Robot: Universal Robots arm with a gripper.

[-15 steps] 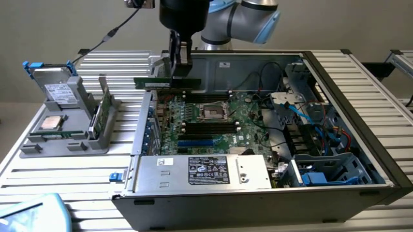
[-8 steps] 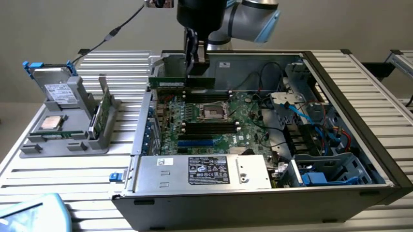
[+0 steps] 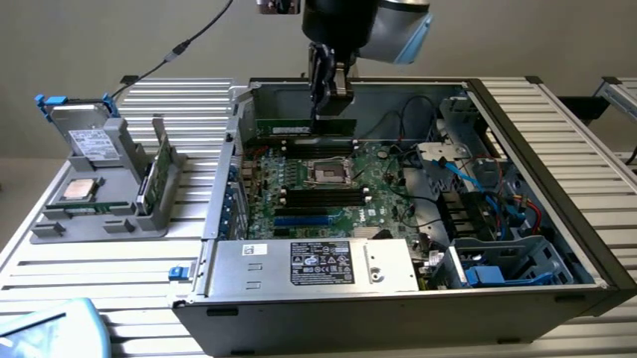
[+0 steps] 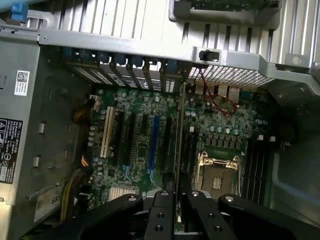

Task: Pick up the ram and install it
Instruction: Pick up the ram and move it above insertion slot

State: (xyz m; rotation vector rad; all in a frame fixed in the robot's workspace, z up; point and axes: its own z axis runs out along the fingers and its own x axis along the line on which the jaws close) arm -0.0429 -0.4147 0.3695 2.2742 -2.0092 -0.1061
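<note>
Pinched narrow on the ram [image 3: 294,128] [image 4: 178,130] by the gripper [image 3: 318,118] [image 4: 176,186], gripped at the stick's upper edge. Held on its long edge inside the open computer case [image 3: 398,95]. Sits high above the board, on the blue slot's side of the CPU socket [image 3: 327,171], directly over the black memory slots [image 3: 298,150] next to that socket. Hovering, not touching a slot.
</note>
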